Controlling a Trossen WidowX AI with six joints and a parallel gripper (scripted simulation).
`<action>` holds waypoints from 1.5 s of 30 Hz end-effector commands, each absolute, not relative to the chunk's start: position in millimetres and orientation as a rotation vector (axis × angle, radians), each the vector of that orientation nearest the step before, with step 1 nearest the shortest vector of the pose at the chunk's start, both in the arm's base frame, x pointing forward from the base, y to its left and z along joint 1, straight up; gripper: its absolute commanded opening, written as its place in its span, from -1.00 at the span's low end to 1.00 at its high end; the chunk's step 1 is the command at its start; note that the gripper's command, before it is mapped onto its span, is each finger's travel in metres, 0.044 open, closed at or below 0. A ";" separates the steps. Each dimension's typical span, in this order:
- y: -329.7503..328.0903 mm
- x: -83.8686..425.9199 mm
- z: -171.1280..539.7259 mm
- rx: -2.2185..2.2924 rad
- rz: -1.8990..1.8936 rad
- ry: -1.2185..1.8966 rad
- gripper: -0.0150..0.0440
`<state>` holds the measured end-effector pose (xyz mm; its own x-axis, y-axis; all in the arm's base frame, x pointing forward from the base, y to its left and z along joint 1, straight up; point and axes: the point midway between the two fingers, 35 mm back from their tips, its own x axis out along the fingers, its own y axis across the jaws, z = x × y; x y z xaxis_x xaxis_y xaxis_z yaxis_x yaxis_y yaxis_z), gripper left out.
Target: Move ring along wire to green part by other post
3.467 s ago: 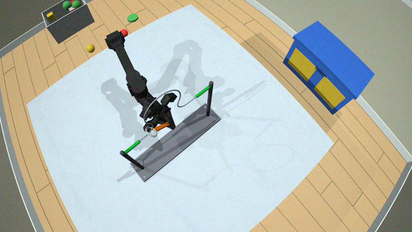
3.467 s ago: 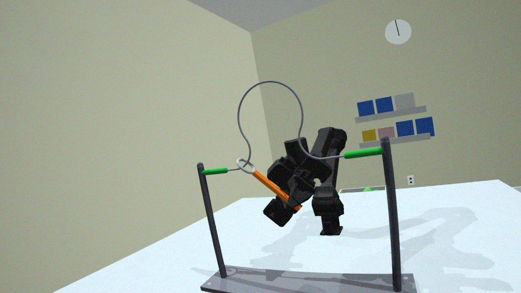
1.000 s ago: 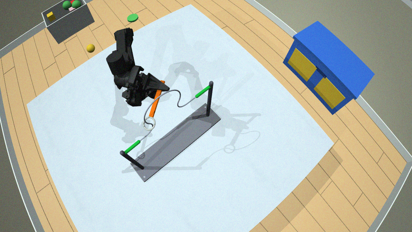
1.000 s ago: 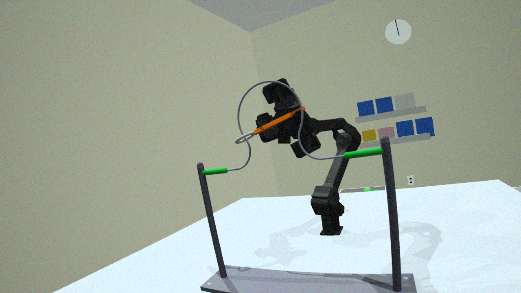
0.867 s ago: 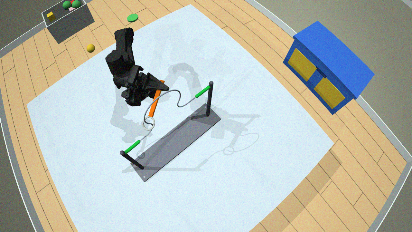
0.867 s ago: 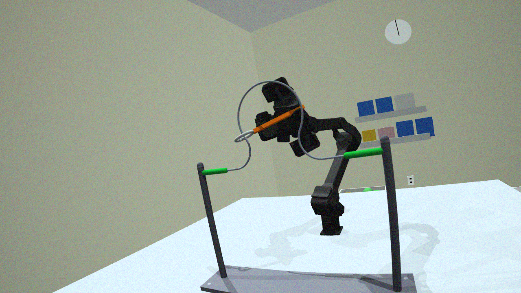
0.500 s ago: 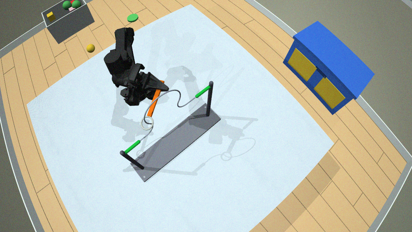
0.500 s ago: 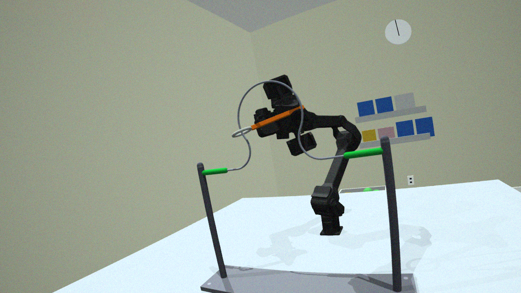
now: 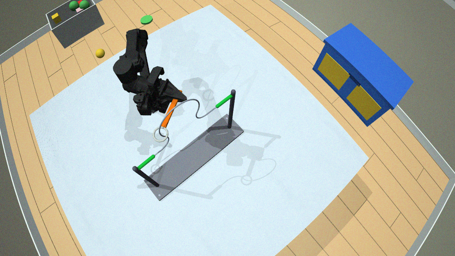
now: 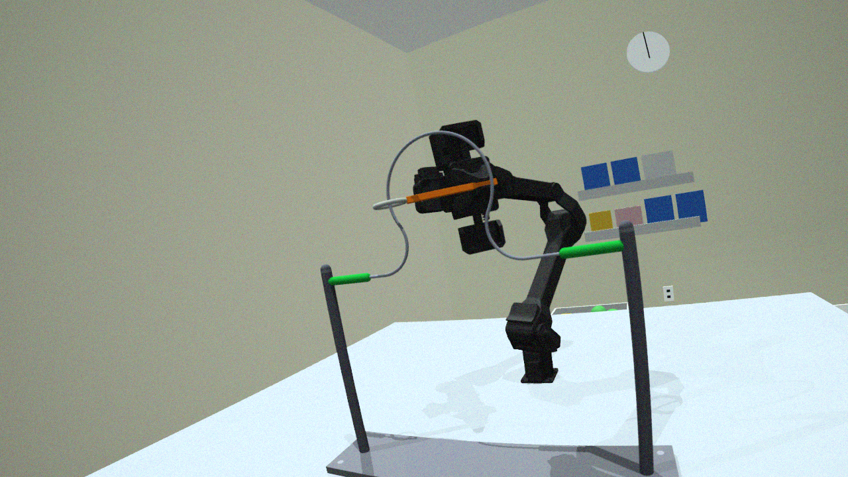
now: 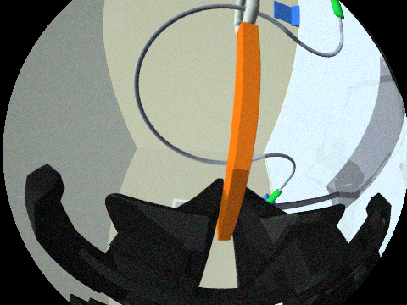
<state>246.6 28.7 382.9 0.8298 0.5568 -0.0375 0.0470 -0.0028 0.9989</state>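
Ring (image 9: 153,136) (image 10: 379,207) (image 11: 251,13) pale, nearly level, orange handle (image 9: 169,113) (image 10: 447,191) (image 11: 247,97) clamped in black jaws.

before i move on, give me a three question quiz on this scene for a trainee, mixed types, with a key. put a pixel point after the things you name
1. True or false: the gripper (image 9: 178,97) (image 11: 226,185) is shut on the orange handle (image 9: 169,113) (image 10: 452,191) (image 11: 248,93).
2. Multiple choice: which part of the wire passes through the ring (image 9: 153,137) (image 10: 375,207) (image 11: 252,12)?
a) a green part
b) the thin grey part
c) none
3. Fill in: in the exterior view, the ring is nearer the ____ post than the other.

Key: 1 true; 2 b; 3 left
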 end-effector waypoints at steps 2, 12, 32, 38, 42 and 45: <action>28.3 247.9 382.2 1.458 0.406 0.506 -1.00; 28.0 247.9 377.5 1.314 0.360 0.522 -1.00; 25.3 248.2 368.6 1.026 0.263 0.545 -1.00; 24.0 248.3 366.1 0.940 0.233 0.549 -1.00; 23.0 248.4 364.5 0.883 0.214 0.551 -1.00; 22.2 248.4 363.4 0.840 0.199 0.551 -1.00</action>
